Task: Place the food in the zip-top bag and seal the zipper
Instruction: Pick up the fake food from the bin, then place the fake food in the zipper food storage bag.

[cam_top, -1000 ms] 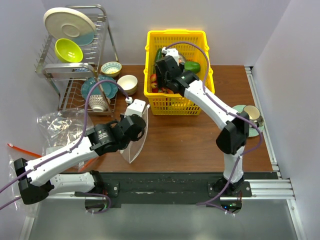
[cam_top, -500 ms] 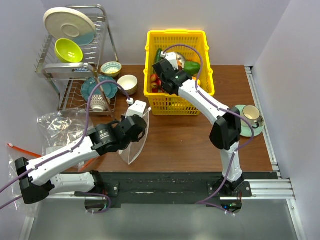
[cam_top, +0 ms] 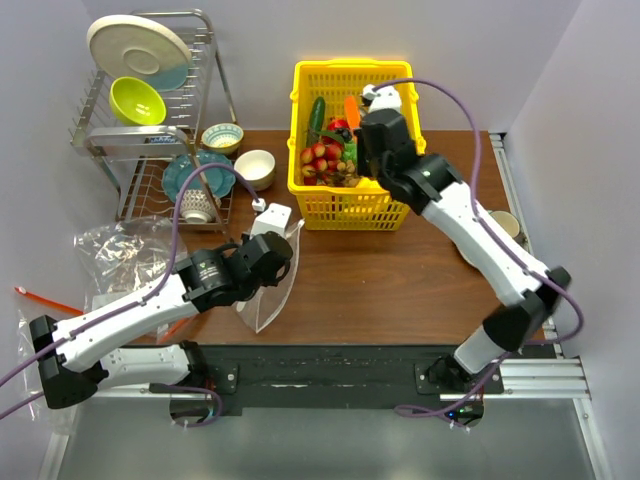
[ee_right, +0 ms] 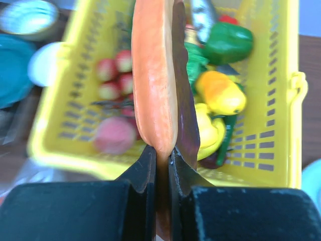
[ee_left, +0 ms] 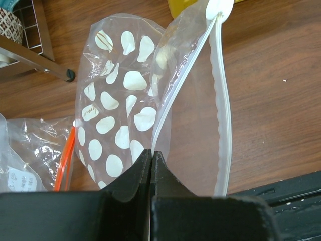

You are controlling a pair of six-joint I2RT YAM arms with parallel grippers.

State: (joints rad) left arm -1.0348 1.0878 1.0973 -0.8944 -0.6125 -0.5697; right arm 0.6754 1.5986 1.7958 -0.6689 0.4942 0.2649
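My left gripper [ee_left: 151, 153] is shut on one lip of the zip-top bag [ee_left: 120, 115], a clear bag with whitish dots, and holds its mouth open above the table [cam_top: 380, 270]. The zipper [ee_left: 222, 115] runs along the free lip. In the top view the bag [cam_top: 270, 295] hangs below the left gripper [cam_top: 274, 258]. My right gripper [ee_right: 163, 150] is shut on an orange meat-like slice [ee_right: 153, 75], raised over the yellow basket [ee_right: 281, 100]. Other food lies in the basket: a pink peach [ee_right: 114, 134], a yellow banana [ee_right: 208, 130] and a yellow pepper [ee_right: 220, 98].
The yellow basket [cam_top: 340, 205] stands at the back centre. A dish rack [cam_top: 150, 110] with plates and bowls fills the back left. Other clear bags [cam_top: 125, 250] with a red-orange strip [ee_left: 67, 160] lie at the left. A cup on a saucer [cam_top: 508, 232] sits at the right.
My right gripper has shut on the orange slice and swung up and to the right from deep in the basket. The left arm and bag have stayed put.
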